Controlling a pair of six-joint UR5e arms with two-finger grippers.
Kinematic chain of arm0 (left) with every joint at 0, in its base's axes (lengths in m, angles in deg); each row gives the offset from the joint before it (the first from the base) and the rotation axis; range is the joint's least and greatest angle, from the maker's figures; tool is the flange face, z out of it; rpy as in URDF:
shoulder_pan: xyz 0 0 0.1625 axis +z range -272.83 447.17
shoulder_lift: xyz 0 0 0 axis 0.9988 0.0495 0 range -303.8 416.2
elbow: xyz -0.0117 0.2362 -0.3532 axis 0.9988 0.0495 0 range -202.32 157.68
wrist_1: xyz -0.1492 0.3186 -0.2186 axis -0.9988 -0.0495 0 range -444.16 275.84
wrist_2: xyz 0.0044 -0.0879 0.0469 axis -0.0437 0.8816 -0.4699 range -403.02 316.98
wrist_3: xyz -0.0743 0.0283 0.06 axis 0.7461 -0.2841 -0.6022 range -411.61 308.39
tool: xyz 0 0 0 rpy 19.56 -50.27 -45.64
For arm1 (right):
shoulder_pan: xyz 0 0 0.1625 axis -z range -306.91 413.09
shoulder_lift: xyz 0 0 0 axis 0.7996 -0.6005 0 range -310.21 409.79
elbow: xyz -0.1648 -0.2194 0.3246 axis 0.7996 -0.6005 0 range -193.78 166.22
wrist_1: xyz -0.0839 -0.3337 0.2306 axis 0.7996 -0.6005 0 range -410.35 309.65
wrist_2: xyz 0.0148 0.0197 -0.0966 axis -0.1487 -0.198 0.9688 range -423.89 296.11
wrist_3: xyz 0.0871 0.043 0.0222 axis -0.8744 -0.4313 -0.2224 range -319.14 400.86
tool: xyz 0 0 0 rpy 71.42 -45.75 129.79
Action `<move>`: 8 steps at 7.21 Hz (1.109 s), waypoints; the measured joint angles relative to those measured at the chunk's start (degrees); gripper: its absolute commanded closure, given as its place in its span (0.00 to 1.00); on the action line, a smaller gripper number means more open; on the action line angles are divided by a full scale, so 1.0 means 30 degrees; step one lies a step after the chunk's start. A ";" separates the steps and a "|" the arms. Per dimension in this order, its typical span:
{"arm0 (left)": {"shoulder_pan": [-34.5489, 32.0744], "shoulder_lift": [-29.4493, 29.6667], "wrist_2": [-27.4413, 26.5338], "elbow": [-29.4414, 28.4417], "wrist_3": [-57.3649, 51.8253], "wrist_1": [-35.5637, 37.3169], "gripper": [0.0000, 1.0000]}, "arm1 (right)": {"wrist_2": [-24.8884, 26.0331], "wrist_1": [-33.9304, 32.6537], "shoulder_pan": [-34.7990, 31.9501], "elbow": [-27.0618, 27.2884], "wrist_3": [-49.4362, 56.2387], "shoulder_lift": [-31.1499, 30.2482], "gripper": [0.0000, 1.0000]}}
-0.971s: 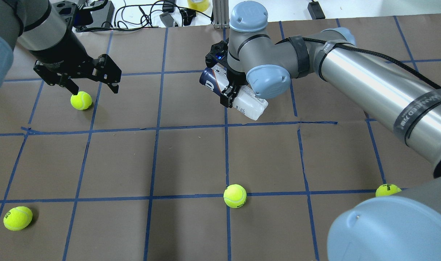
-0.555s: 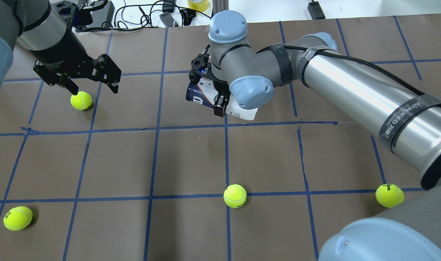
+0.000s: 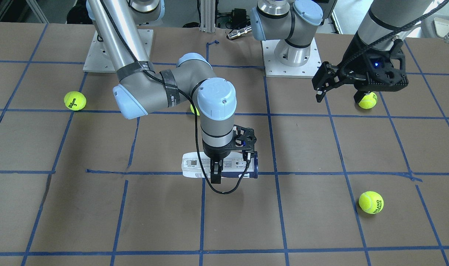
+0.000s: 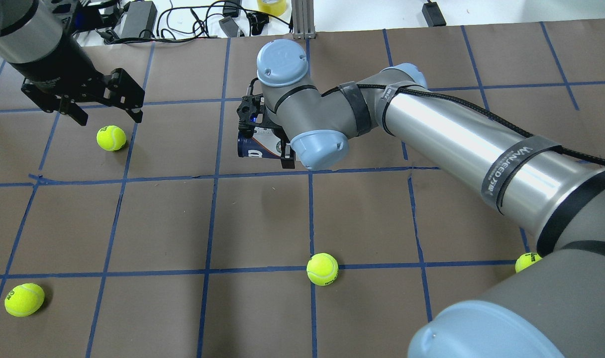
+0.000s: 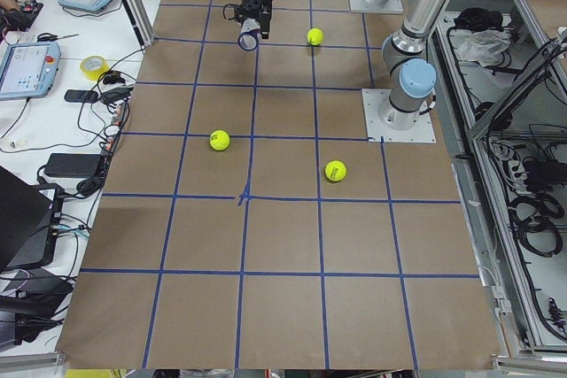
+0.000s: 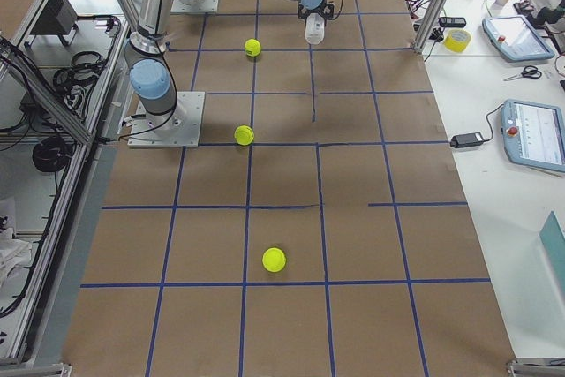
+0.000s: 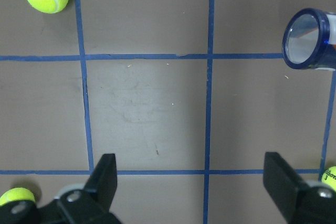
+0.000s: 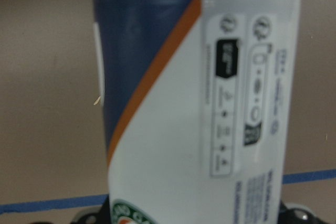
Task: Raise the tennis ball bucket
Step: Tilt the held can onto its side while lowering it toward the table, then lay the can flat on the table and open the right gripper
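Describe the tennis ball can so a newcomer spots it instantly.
On the brown, blue-gridded table, find the right gripper near the centre. Clamped in it, lying sideways, is the tennis ball bucket: the only white, navy-ended cylinder among round yellow-green tennis balls.

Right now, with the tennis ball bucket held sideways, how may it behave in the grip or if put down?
The tennis ball bucket is gripped near mid-length by the right gripper, so tilting seems unlikely. Its smooth round wall may slip. Laid on the table, it would likely roll.
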 measured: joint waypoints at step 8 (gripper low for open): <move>0.0815 -0.0012 0.0061 0.0068 -0.0602 -0.0170 0.00 | -0.0579 -0.1278 -0.0622 -0.0397 0.0693 0.1303 0.15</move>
